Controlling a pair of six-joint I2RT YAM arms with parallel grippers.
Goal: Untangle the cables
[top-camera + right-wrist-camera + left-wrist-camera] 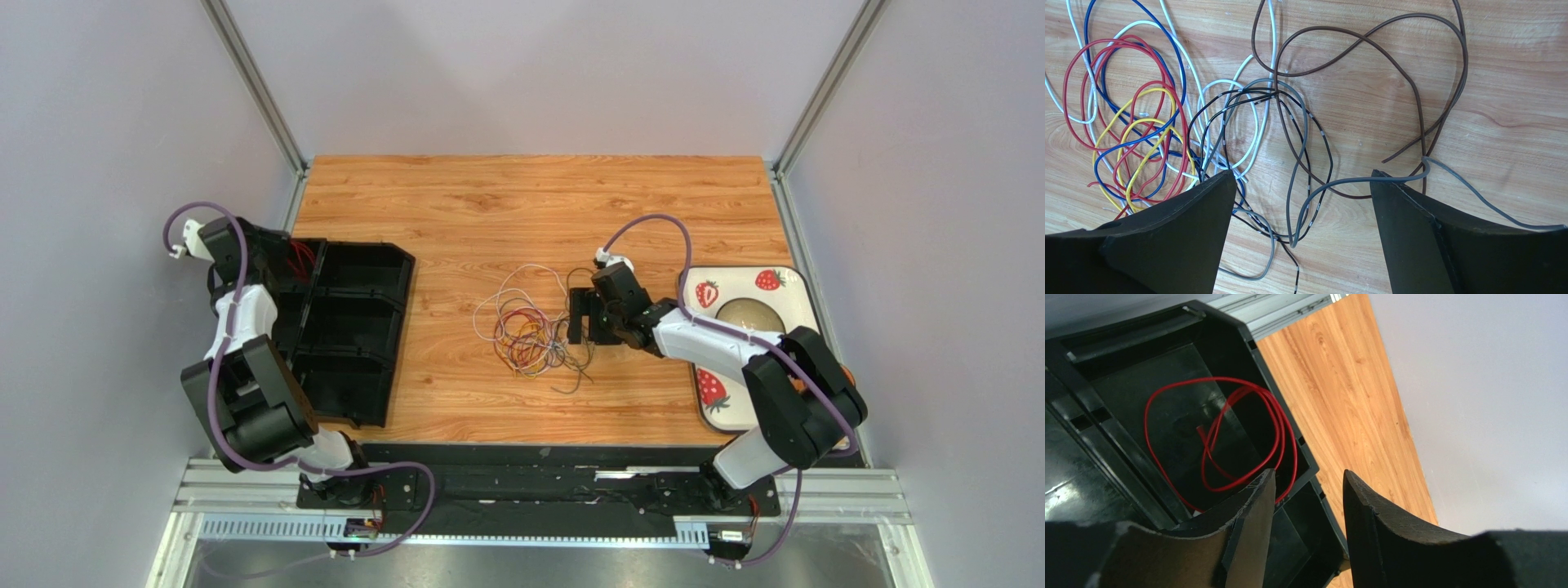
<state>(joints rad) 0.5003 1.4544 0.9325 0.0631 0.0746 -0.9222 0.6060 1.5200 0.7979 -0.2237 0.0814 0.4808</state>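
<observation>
Cables (530, 325) left tangled on table (491, 196); red cable (1223, 441) laid apart in tray (1125, 373) | left gripper (1309, 474) spread, empty | right gripper (1303, 177) held spread over them, pick likely

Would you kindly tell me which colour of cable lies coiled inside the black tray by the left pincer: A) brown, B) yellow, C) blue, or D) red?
D: the left wrist view shows a red cable looped in the black tray beyond the open left pincer.
</observation>
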